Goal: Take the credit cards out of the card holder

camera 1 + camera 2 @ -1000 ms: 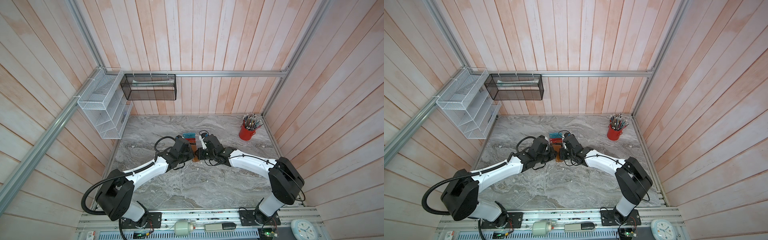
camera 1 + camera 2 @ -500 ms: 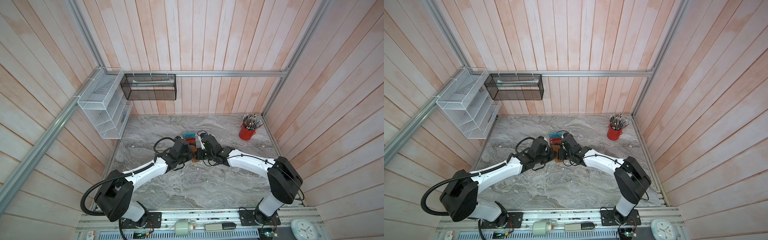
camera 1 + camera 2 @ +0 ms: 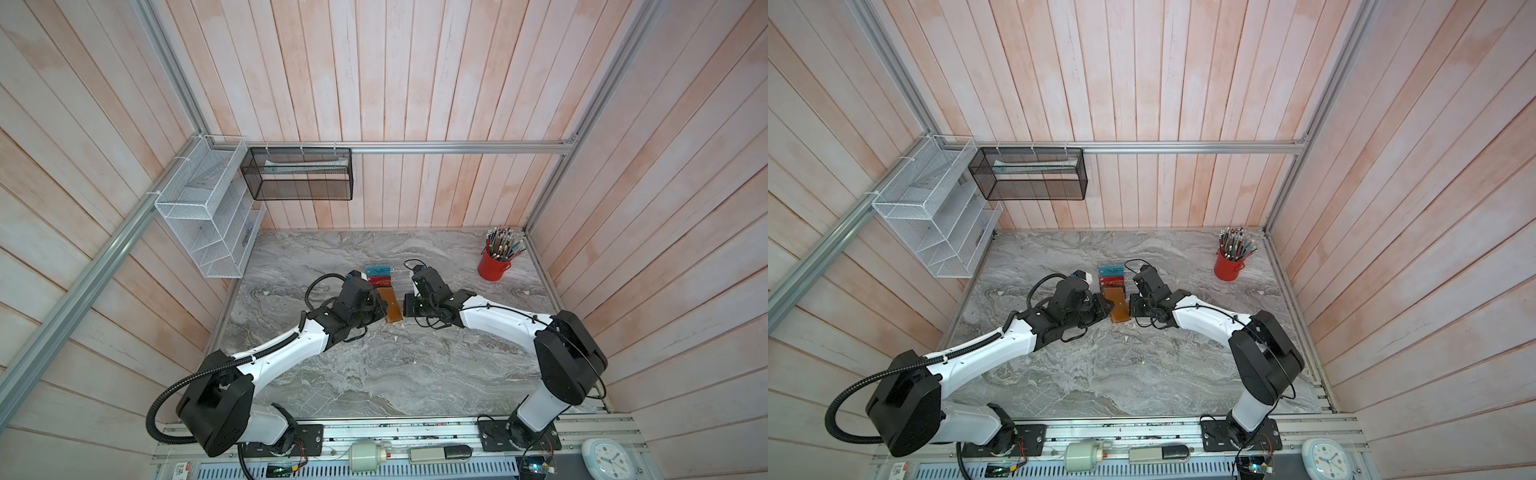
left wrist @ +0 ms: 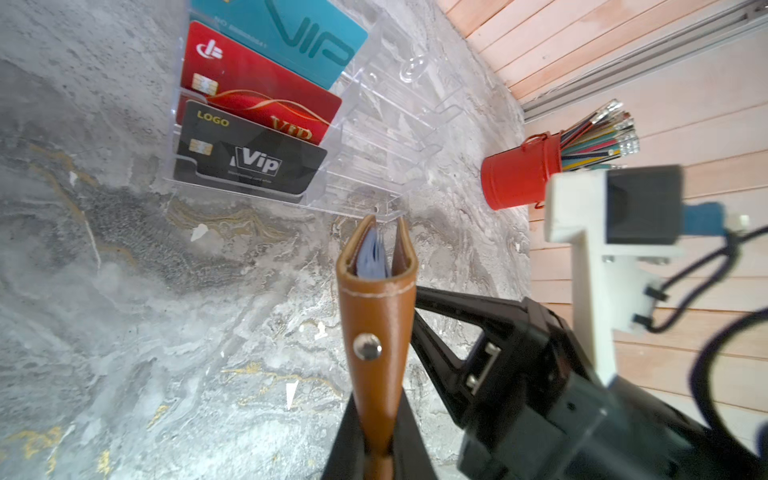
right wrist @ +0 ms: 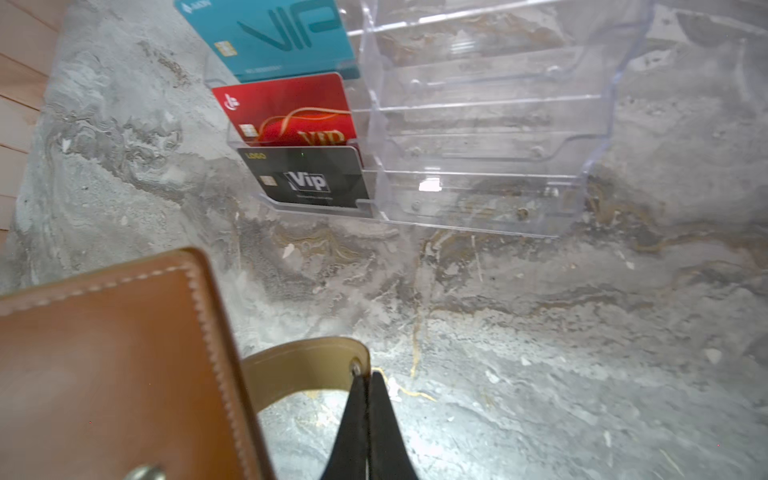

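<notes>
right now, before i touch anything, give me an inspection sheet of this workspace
surface: grey marbled tabletop, small pale flecks
job's things: tan leather book-style wallet, strap unsnapped; teal plastic VIP card, red VIP card and black VIP card sit in a clear acrylic stepped rack
clutter: red metal tin of pencils, far right corner
grippers: left gripper shut on the wallet; right gripper shut on its leather snap strap
cables: black ribbed hose by the left arm's base; black cable at the right wrist camera
surroundings: wooden plank walls; white wire shelf, black mesh basket
</notes>
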Action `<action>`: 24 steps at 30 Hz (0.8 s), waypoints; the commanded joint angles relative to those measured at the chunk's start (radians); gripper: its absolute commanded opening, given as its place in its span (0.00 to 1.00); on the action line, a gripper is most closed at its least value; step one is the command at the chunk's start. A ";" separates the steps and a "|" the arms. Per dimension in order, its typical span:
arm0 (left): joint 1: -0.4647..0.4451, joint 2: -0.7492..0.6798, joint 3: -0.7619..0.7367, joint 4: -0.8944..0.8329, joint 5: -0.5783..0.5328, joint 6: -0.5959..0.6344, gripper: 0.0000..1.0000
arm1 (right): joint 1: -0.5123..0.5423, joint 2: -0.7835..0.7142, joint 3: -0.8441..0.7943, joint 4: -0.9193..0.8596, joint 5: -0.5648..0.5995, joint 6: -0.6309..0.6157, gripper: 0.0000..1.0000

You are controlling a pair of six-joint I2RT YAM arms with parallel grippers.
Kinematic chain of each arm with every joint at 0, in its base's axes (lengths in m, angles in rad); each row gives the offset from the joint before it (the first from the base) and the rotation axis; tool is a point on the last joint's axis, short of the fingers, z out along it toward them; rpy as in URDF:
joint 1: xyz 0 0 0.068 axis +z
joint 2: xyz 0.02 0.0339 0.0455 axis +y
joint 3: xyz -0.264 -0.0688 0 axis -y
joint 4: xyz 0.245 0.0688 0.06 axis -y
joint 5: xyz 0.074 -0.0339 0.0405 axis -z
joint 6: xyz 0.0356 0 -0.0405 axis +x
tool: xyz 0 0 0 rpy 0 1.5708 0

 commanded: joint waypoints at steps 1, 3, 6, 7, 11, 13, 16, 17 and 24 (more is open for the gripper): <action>0.008 -0.004 -0.016 0.054 0.040 0.030 0.00 | -0.018 -0.042 -0.031 -0.044 -0.028 -0.036 0.00; 0.008 0.012 -0.014 0.053 0.055 0.044 0.00 | -0.031 -0.064 -0.054 -0.037 -0.060 -0.038 0.00; 0.008 0.051 -0.021 0.058 0.080 0.056 0.00 | -0.053 -0.097 -0.098 -0.025 -0.101 -0.040 0.00; 0.007 0.067 -0.026 0.064 0.087 0.059 0.00 | -0.056 -0.106 -0.109 -0.029 -0.117 -0.045 0.00; 0.005 0.108 -0.063 0.088 0.105 0.050 0.00 | -0.063 -0.115 -0.137 -0.047 -0.180 -0.056 0.00; 0.004 0.114 -0.085 0.106 0.103 0.045 0.00 | -0.062 -0.118 -0.160 -0.035 -0.218 -0.047 0.00; -0.004 0.124 -0.086 0.089 0.073 0.066 0.08 | -0.062 -0.120 -0.201 0.002 -0.241 -0.024 0.00; -0.005 0.131 -0.085 0.082 0.065 0.072 0.09 | -0.062 -0.116 -0.209 0.007 -0.241 -0.019 0.00; -0.006 0.182 -0.060 0.044 0.061 0.104 0.17 | -0.060 -0.096 -0.232 0.052 -0.265 0.011 0.00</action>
